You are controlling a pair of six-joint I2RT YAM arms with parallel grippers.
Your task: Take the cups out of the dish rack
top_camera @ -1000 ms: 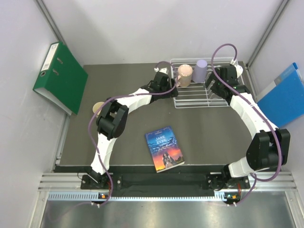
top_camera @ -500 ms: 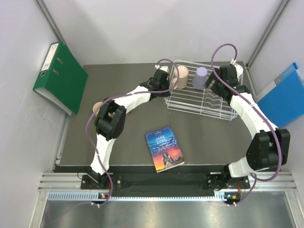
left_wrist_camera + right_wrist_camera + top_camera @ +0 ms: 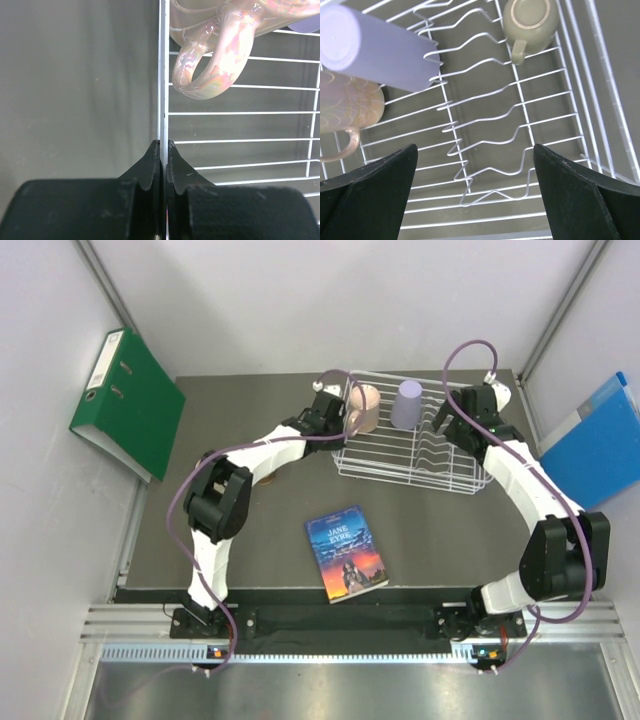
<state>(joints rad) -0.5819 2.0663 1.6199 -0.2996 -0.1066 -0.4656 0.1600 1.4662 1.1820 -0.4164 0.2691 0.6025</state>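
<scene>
The white wire dish rack [image 3: 400,478] sits skewed at the back right of the table. My left gripper [image 3: 335,410] is shut on its left rim wire [image 3: 162,75], which runs straight between the closed fingers of the left gripper [image 3: 163,142]. A pale peach handled mug [image 3: 365,408] stands just inside that rim, its handle [image 3: 210,65] close ahead of the fingers. A lilac tumbler [image 3: 406,404] stands beside it. My right gripper [image 3: 475,146] hangs open over the rack's prongs. The beige-olive mug [image 3: 530,20], the lilac tumbler [image 3: 375,47] and the peach mug [image 3: 347,107] show below it.
A paperback book [image 3: 346,552] lies near the table's front middle. A green binder [image 3: 125,400] leans on the left wall, and a blue folder [image 3: 600,440] leans on the right wall. Both arms arch over the back half of the table.
My left gripper has closed on the rack's left rim. The rack has slid left and forward and turned, carrying the cups with it. The right gripper stayed open.
</scene>
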